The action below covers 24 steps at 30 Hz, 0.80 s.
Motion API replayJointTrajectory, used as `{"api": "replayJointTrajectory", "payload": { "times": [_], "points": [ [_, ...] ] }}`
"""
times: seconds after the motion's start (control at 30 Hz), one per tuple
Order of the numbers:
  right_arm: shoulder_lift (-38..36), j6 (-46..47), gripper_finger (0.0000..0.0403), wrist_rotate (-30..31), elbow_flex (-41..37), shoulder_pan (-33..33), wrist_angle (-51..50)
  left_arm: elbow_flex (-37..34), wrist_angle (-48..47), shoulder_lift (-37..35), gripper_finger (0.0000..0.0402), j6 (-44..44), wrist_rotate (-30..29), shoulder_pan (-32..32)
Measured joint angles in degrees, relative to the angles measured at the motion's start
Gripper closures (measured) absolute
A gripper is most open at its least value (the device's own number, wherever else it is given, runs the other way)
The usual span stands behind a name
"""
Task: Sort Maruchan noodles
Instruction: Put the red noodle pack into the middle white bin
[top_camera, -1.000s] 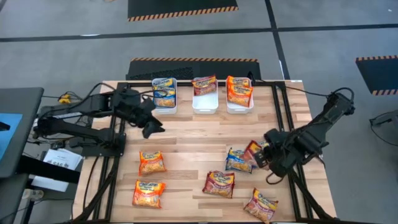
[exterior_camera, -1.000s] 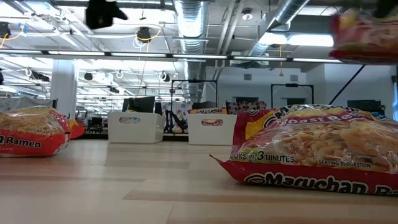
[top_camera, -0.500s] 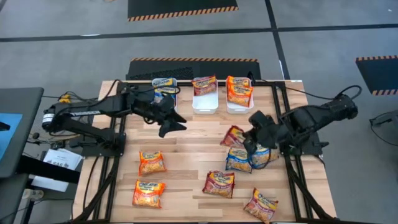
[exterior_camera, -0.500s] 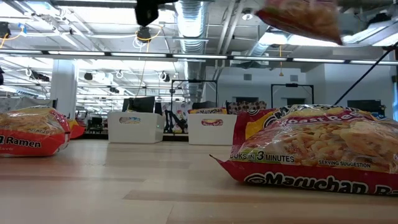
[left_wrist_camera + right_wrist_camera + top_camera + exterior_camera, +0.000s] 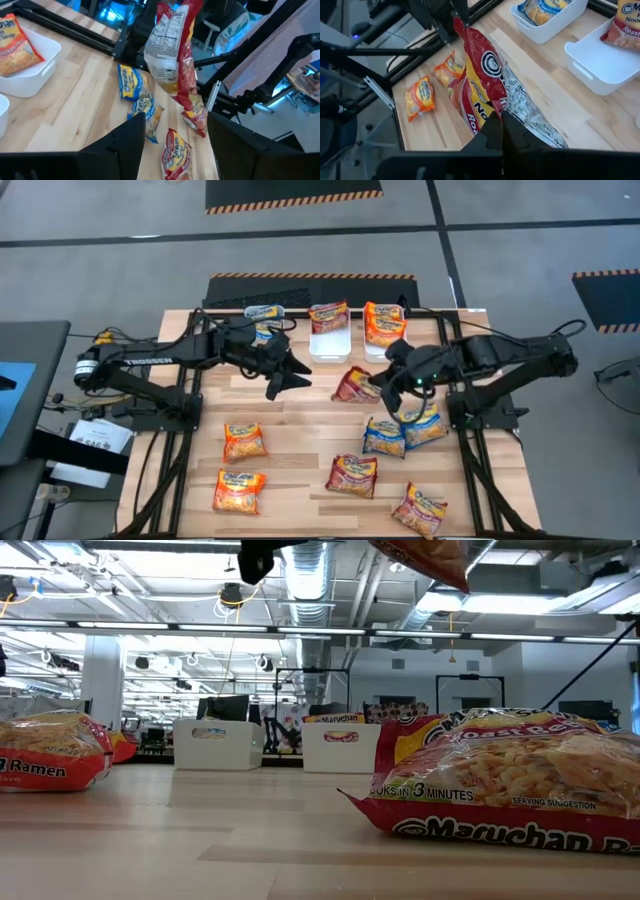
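My right gripper point(image 5: 381, 383) is clamped on a maroon packet point(image 5: 355, 384), hanging above the table near the middle bin point(image 5: 329, 346). I should carry it squarely over that bin before letting go — my left gripper point(image 5: 287, 376) hovers open nearby.

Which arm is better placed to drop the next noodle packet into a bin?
Right: its gripper is shut on the maroon packet, just before the middle bin. The left gripper is open, empty.

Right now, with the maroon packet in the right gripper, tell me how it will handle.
The maroon packet hangs from the right gripper by one edge, so it is probably light. Its creased wrapper suggests it may sway. The glossy film looks slippery, so the pinch could slip.
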Motion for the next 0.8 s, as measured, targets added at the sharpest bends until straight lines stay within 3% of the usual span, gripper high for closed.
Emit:
{"api": "replayJointTrajectory", "payload": {
  "times": [0.27,0.53,0.8],
  "points": [
    [0.67,-1.39,0.0398,-2.53,0.00,-2.77,4.91,0.04,5.78,0.42,0.0203,0.48,-3.68,0.16],
    [2.55,-2.60,0.0398,-4.99,-0.04,-5.14,5.72,0.04,9.95,0.87,0.0203,0.01,-3.09,3.62],
    [3.00,-5.34,0.0398,-7.49,-0.02,-7.83,9.28,5.70,10.82,6.04,0.0203,-1.62,7.00,8.42]
  ]
}}
